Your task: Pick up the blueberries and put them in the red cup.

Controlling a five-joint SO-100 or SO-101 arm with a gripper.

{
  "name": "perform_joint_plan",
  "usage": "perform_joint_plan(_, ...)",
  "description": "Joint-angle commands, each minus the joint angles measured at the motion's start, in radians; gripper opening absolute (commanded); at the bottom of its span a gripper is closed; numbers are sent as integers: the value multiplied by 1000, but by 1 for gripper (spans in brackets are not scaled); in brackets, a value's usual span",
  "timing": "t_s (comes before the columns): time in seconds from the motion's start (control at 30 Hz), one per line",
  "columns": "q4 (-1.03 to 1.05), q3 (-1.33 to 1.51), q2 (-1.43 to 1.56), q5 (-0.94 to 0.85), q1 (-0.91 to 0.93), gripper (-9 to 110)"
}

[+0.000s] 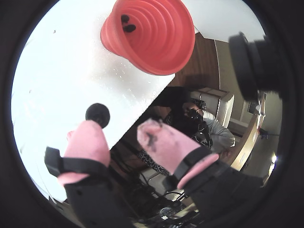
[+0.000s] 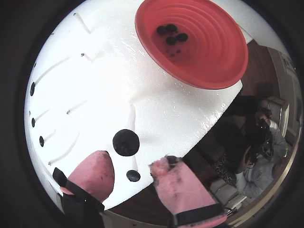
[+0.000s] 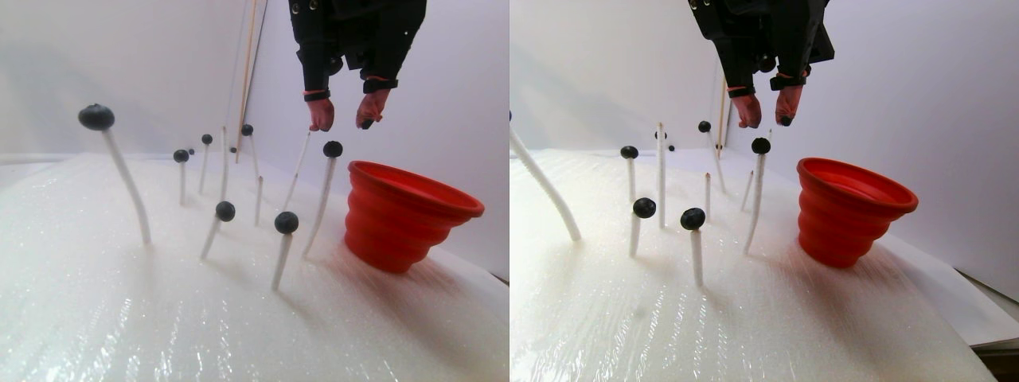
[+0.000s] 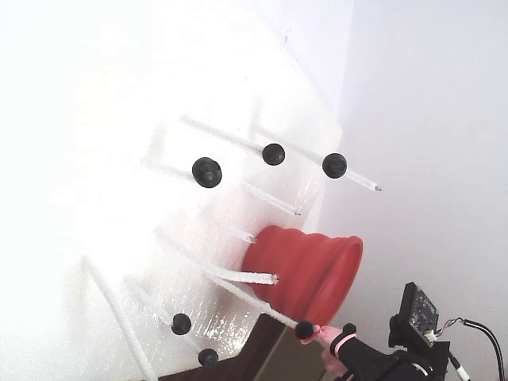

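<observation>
- The white table [image 2: 180, 118] is seen to end in a straight edge close to the red cup [image 2: 209, 52] in a wrist view; beyond that edge a darker room with furniture is visible, partly blurred.
- The red cup [image 3: 402, 215] is set upright on the white surface near its right side in the stereo pair view, with bare surface in front of it and thin white rods [image 3: 127, 183] standing to its left.
- Several blueberries [image 2: 171, 35] are seen lying inside the cup — four or so dark balls at its bottom.
- Other blueberries are perched on rod tips: one [image 3: 96, 117] on a tall bent rod at far left, two [image 3: 286, 222] low in front, and one [image 3: 333, 149] on a rod just left of the cup.
- The gripper [image 3: 344, 119] is held above the table, pointing down, above that last berry and to the upper left of the cup's rim.
- In a wrist view the gripper [image 1: 121, 137] is shown with its pink-tipped fingers [image 1: 88, 142] spread apart — a clear gap is left between them and nothing is held.
- A blueberry [image 2: 126, 142] on its rod is seen just ahead of the left pink tip, not between the tips; whether it is touched cannot be told.
- A smaller berry [image 2: 133, 175] lies lower, near the table edge, between the two tips in that view.
</observation>
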Motion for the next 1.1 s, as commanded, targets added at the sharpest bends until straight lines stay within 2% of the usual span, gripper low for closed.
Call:
perform_joint_plan(0.0, -20, -15, -3, -9, 15, 16)
perform_joint_plan(1.07, -114, -77, -164, -21, -29, 17)
